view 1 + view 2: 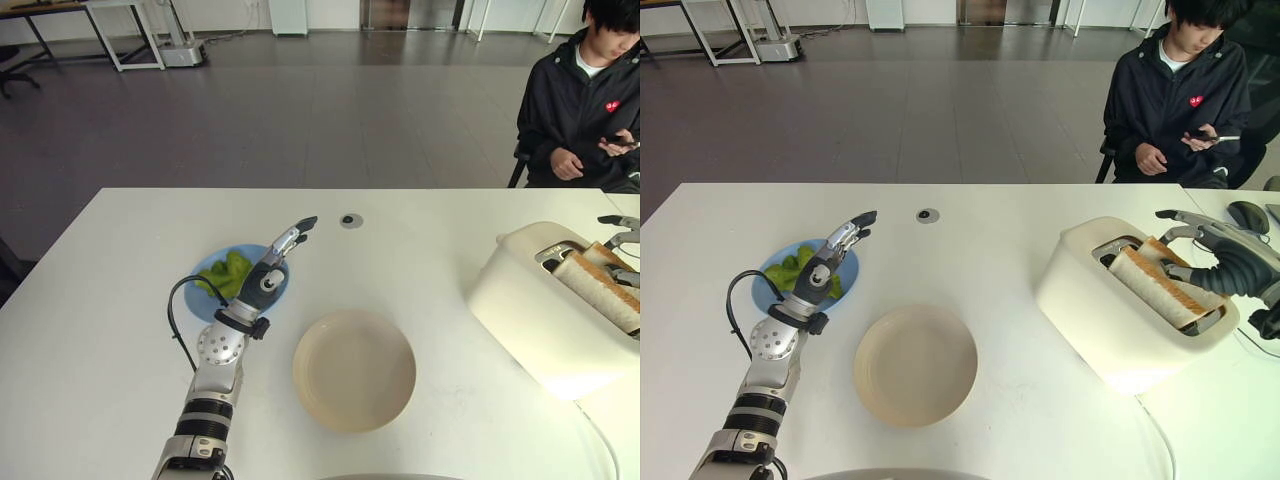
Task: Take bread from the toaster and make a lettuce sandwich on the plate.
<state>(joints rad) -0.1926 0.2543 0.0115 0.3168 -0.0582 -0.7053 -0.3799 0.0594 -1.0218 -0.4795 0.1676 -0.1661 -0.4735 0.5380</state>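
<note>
Getting the bread out of the toaster looks like the job right now. The toaster sits on the right side of the frame, on the white tabletop. The bread stands in its top slots and pokes up a bit. The right hand is at the far right, just by the end of the bread. I cannot tell if it has hold of the bread or not.

To do this well, the hand should take the bread by its flat sides near the top edge. Then it should pull up along the slot, not sideways, so the slice does not catch or tear. A soft hold is best, I think, since toast can crumble. The toaster might slide or tip if the pull is crooked.

The bread is long and thin. Its long side runs from the upper left to the lower right of the frame, the same way as the slot.

The left hand is on the left, above the blue dish of lettuce. It is spread out and holds nothing. The round plate sits in the lower middle, between the dish and the toaster.
</note>
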